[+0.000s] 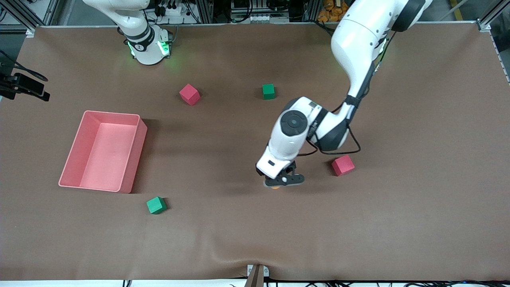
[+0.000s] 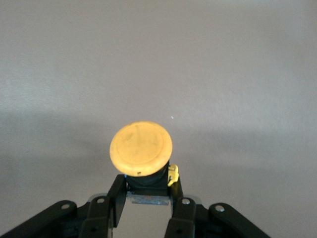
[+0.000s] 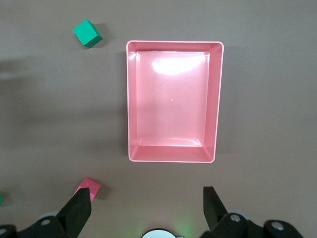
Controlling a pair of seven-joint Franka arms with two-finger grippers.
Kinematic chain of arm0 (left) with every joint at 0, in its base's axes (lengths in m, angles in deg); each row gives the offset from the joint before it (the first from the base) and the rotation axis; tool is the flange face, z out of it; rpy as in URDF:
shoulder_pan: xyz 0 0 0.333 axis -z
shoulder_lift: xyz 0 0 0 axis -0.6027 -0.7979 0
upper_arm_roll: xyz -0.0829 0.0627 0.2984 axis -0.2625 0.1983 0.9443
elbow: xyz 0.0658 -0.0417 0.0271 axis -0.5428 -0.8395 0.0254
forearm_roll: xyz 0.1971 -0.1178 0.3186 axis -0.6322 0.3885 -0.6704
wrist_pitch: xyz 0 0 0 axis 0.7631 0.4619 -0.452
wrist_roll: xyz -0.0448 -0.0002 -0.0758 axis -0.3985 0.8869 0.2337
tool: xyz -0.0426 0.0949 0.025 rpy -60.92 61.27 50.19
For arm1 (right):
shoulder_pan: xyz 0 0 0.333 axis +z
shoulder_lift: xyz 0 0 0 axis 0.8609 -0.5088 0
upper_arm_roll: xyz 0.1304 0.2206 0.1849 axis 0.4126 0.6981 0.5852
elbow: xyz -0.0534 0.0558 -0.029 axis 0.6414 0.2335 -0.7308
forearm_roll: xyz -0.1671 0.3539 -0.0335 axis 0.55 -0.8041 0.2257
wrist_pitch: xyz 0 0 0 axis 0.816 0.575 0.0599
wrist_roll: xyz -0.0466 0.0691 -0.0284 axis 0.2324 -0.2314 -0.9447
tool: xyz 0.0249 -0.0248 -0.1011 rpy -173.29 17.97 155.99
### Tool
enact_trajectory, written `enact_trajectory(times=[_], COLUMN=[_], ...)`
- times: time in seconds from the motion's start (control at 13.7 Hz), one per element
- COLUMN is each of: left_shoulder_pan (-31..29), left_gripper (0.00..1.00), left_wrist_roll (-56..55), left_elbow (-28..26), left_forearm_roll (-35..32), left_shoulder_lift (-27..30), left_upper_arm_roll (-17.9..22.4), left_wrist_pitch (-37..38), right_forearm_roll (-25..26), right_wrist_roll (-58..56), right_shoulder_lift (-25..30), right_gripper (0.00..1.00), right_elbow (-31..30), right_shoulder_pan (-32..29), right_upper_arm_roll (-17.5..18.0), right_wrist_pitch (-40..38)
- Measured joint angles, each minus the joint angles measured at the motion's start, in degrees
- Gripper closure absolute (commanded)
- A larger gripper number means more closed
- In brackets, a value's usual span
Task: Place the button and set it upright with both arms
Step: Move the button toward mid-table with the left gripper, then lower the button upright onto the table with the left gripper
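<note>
The button (image 2: 141, 148) has a round orange cap on a black body, and my left gripper (image 2: 147, 181) is shut on that body. In the front view the left gripper (image 1: 283, 180) hangs low over the middle of the brown table, with a sliver of the button's (image 1: 275, 186) orange cap showing under it. In the right wrist view my right gripper (image 3: 147, 196) is open and holds nothing, high over the table near the pink bin (image 3: 173, 43). It is at the left edge of the front view; the right arm's base (image 1: 149, 46) shows there too.
The pink bin (image 1: 133, 159) stands toward the right arm's end. One red cube (image 1: 343, 165) lies close beside the left gripper; another red cube (image 1: 189, 94) and a green cube (image 1: 268, 91) lie nearer the bases. A second green cube (image 1: 155, 205) lies near the bin's front corner.
</note>
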Motion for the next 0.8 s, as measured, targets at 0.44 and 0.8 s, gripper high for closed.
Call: enact_trajectory(times=[0.44, 0.8], left_shoulder_pan=[6.7, 11.66], left_gripper=[1.0, 1.0], left_wrist_roll=[-19.16, -39.56], left_elbow=[-1.23, -1.66], left_forearm_roll=[-12.9, -26.27], left_shoulder_lift=[-0.9, -3.56], left_upper_arm_roll=[0.69, 0.78], left_wrist_pitch=[-0.05, -0.05], right_forearm_roll=[0.0, 0.0], right_wrist_roll=[0.0, 0.0], right_shoulder_lift=[0.0, 0.0], right_gripper=[0.0, 0.0], right_elbow=[0.0, 0.01], right_shoulder_pan=[0.0, 0.0], right_upper_arm_roll=[-0.01, -0.02], right_wrist_pitch=[-0.02, -0.03])
